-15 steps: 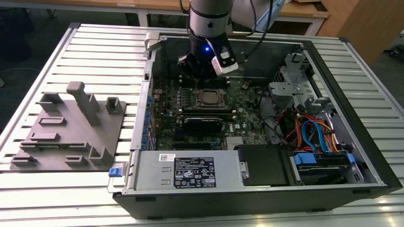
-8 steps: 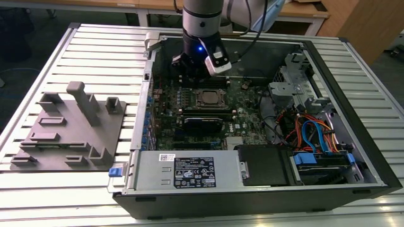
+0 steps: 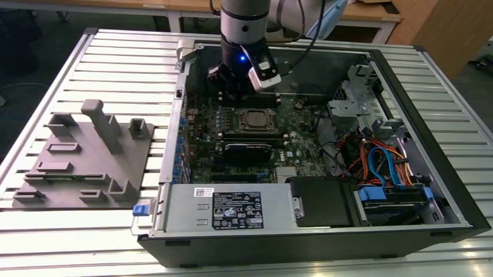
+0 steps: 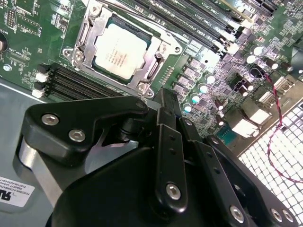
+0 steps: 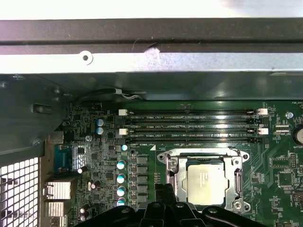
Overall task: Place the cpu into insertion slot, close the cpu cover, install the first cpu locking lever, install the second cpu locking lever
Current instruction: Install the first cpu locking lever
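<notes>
Exterior view: the black two-finger gripper (image 3: 231,92) hangs inside the open black metal computer case (image 3: 308,251), above the green motherboard (image 3: 202,151). In both wrist views its fingers meet at the tips, with nothing between them. The flat square silver-topped cpu (image 4: 120,49) sits in the silvery-rimmed square insertion slot (image 3: 253,120), just beyond the fingertips and clear of them. The thin silvery frame-shaped cpu cover (image 4: 158,59) lies flat around it. The long black memory slots (image 4: 80,85) lie directly beneath the gripper.

The cpu (image 4: 120,49) lies within the cpu cover (image 4: 159,56)'s window on the motherboard (image 4: 28,28), memory slots (image 4: 75,82) just beside it.
</notes>
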